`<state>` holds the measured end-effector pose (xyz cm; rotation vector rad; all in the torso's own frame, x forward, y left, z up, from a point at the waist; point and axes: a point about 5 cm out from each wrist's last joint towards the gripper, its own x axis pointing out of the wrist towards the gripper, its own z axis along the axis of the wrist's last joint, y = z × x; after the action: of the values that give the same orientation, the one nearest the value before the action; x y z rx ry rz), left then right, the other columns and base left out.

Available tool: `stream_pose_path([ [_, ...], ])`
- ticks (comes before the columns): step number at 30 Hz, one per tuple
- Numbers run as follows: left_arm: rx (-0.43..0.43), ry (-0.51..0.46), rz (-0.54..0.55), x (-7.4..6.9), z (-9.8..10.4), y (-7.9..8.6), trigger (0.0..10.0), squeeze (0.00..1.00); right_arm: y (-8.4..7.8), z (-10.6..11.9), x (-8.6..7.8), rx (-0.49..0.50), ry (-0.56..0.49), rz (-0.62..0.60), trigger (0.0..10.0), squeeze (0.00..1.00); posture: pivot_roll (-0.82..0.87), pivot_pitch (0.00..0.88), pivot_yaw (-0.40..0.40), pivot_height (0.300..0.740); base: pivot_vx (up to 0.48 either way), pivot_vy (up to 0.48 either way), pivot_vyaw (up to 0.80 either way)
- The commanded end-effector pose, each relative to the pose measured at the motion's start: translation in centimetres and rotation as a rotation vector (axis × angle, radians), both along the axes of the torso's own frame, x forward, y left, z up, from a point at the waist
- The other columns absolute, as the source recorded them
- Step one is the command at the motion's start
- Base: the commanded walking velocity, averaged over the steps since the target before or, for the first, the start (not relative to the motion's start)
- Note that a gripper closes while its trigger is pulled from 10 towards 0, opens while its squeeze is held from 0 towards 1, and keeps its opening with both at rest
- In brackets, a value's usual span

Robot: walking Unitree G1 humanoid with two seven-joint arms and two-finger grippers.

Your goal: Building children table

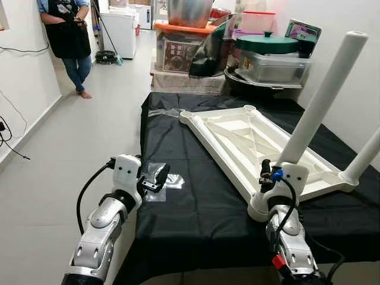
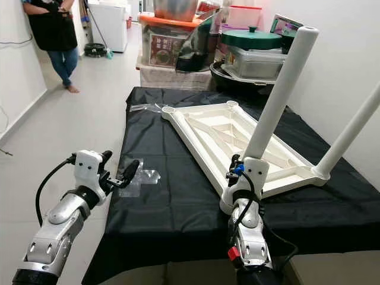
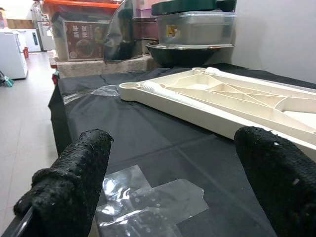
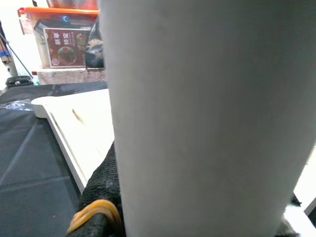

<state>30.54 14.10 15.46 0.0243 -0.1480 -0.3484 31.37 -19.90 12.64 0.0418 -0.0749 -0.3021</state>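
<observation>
Fingers of the right gripper (image 4: 116, 197) clasp the white table leg (image 1: 320, 101) just above its corner socket; its long axis rises steeply from the upturned tabletop (image 1: 249, 142); left gripper (image 3: 168, 182) hovers open over clear plastic wrap (image 1: 163, 184), farther off.

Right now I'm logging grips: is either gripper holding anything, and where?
The right gripper holds the white table leg near its base. The left gripper, jaws apart, holds nothing.

Upturned white tabletop (image 2: 237, 142) on black cloth (image 2: 172, 196); 2 legs (image 2: 279, 89) upright; left gripper (image 2: 127, 172) above plastic wrapper (image 2: 142, 178).
</observation>
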Motion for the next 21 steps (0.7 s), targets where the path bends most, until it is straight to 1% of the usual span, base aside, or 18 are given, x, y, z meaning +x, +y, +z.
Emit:
stream_pose_path([
  [1,0.010,0.003,0.001,0.2,-0.1,0.0,10.0,0.00,-1.2,-2.7,-0.8,-0.003,0.131,-0.062,10.0,0.00,0.05,0.000,-0.092,0.740,0.000,0.000,0.00],
  [7,0.010,0.003,0.000,0.3,-0.2,-0.1,10.0,0.00,-1.2,-2.7,-0.8,-0.007,0.131,-0.065,10.0,0.00,0.05,0.000,-0.091,0.740,0.000,0.000,0.00],
  [14,0.010,0.003,-0.004,0.3,-0.2,-0.2,10.0,0.00,-0.7,-2.3,-0.5,-0.051,0.124,-0.014,10.0,0.00,0.05,0.000,-0.091,0.740,0.000,0.000,0.00],
  [18,0.010,0.003,-0.005,0.3,-0.2,-0.2,10.0,0.00,-0.6,-2.2,-0.4,-0.054,0.123,-0.008,10.0,0.00,0.05,0.000,-0.091,0.740,0.000,0.000,0.00],
  [21,0.012,0.004,-0.005,0.3,-0.3,-0.2,10.0,0.00,-0.1,-2.3,-0.3,-0.059,0.150,0.030,10.0,0.00,0.05,0.000,-0.092,0.740,0.000,0.000,0.00],
])
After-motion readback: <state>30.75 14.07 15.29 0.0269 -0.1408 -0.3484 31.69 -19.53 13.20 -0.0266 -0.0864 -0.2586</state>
